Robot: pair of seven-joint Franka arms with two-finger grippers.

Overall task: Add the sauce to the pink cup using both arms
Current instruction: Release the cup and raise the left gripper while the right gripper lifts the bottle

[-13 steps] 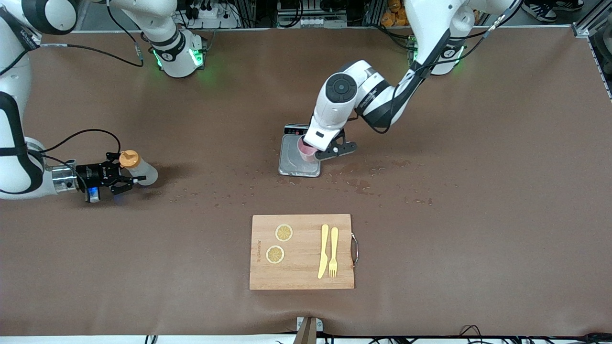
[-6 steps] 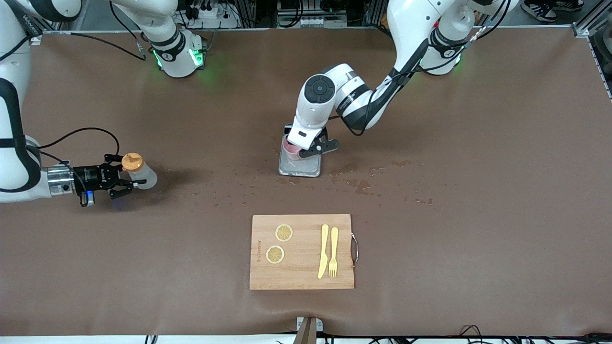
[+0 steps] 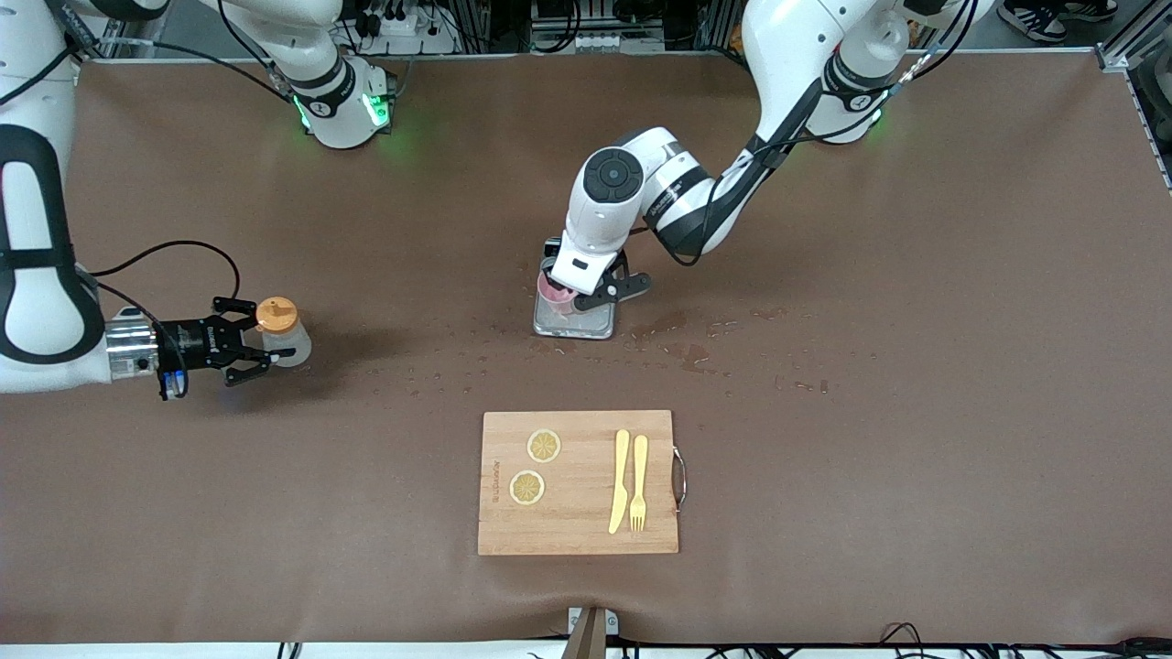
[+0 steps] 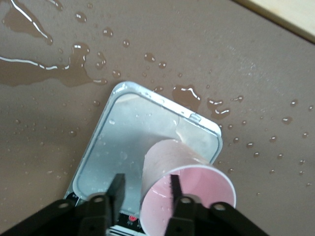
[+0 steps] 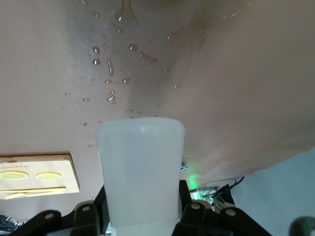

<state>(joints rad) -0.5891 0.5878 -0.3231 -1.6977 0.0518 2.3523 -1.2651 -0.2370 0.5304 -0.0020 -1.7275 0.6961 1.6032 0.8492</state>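
Observation:
The pink cup stands on the grey scale tray near the table's middle; it also shows in the left wrist view, on the tray. My left gripper is open and straddles the cup's rim, one finger inside and one outside. My right gripper is shut on the sauce bottle, whitish with an orange cap, and holds it tilted well above the table at the right arm's end. The bottle's body shows in the lower middle of the right wrist view.
A wooden cutting board with two lemon slices, a yellow knife and a fork lies nearer the front camera than the tray. Water drops and small puddles wet the mat around the tray.
My left gripper and the cup slid across the tray toward the right arm's end. My right gripper has carried the sauce bottle a little toward the table's middle.

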